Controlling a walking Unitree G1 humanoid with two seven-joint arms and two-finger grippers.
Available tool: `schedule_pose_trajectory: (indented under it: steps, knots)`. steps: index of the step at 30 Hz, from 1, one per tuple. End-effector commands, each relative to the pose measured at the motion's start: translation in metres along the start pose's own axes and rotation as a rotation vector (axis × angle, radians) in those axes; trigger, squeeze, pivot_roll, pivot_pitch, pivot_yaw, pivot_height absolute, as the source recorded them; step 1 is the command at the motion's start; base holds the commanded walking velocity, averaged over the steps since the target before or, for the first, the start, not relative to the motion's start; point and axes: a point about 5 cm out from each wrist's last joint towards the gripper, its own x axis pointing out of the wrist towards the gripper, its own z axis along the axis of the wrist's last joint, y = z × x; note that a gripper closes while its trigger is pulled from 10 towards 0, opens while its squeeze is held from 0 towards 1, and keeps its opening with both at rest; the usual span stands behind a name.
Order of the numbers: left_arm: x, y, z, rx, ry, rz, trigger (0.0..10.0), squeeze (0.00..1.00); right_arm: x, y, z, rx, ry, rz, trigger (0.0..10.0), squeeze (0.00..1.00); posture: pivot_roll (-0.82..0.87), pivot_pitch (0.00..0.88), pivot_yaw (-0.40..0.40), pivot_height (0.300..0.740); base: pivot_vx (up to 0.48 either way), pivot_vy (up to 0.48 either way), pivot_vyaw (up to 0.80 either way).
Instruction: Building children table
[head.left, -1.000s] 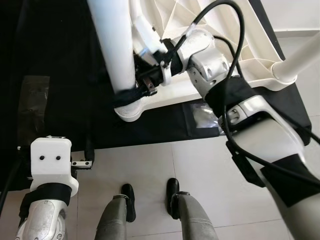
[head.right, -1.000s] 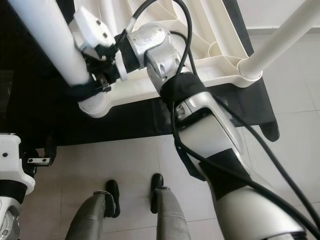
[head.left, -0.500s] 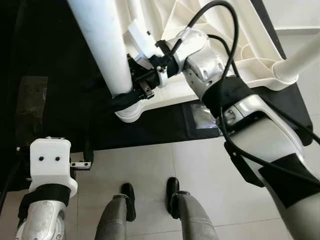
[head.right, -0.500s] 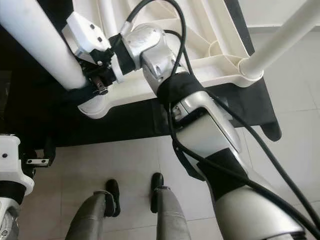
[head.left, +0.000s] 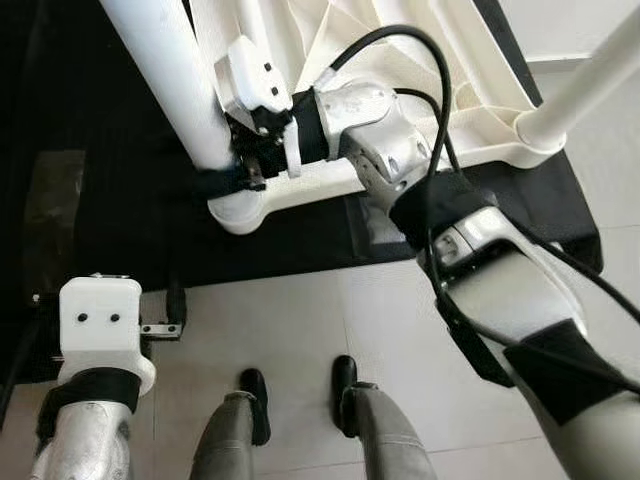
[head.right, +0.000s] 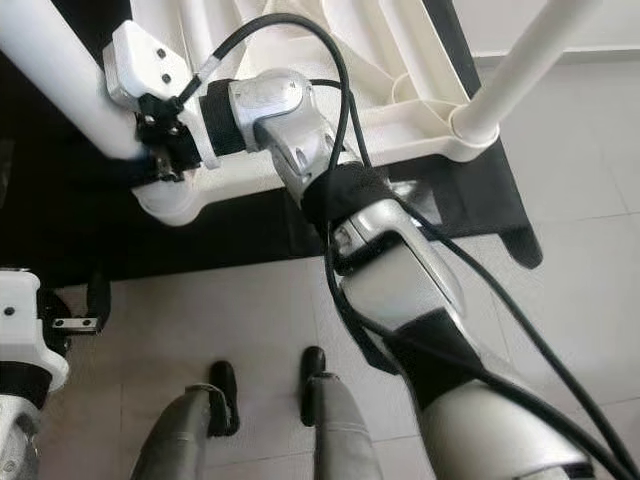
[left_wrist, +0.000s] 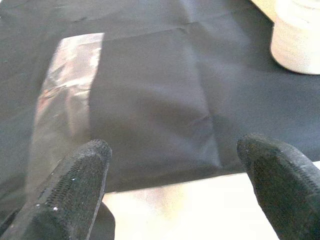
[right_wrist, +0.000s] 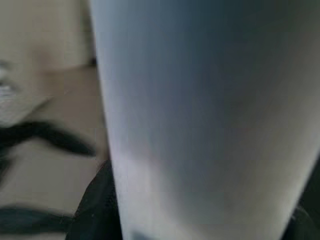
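A white plastic table top (head.left: 455, 60) lies upside down on a black cloth (head.left: 100, 150). A thick white leg (head.left: 165, 70) stands tilted in its near left corner socket (head.left: 235, 210). My right gripper (head.left: 228, 180) is shut on this leg just above the socket; in the right wrist view the leg (right_wrist: 200, 115) sits between the black fingers (right_wrist: 95, 210). A second white leg (head.left: 585, 85) stands in the right corner. My left gripper (left_wrist: 182, 195) hangs open over the cloth's near edge, holding nothing, with the white socket (left_wrist: 297, 35) ahead of it.
A shiny taped patch (left_wrist: 65, 100) lies on the cloth in front of the left gripper. A clear plastic bag (head.left: 375, 220) sticks out from under the table top. Pale floor tiles (head.left: 300, 330) run from the cloth to my feet (head.left: 345, 385).
The right gripper has swung the leg to the left, keeping hold of it. The table top has shifted a little left and away. The left arm has stayed put.
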Motion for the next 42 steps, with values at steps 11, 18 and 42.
schedule_pose_trajectory:
  steps: [11,18,42]
  knots:
    - [0.018,0.004,0.009,0.014,-0.049,0.004,10.0,0.00,0.005,0.037,-0.092,0.311,0.357,-0.451,10.0,0.00,0.05,0.403,-0.027,0.740,0.000,0.000,0.00]
    - [0.040,0.013,0.025,-0.001,-0.150,0.010,10.0,0.00,0.006,0.042,-0.084,0.274,0.375,-0.545,10.0,0.00,0.07,0.322,-0.022,0.740,0.000,0.000,0.00]
    - [0.090,-0.012,0.155,-0.185,-0.560,-0.883,10.0,0.00,0.001,0.042,-0.096,0.249,0.412,-0.618,10.0,0.00,0.08,0.242,0.025,0.740,0.000,0.000,0.00]
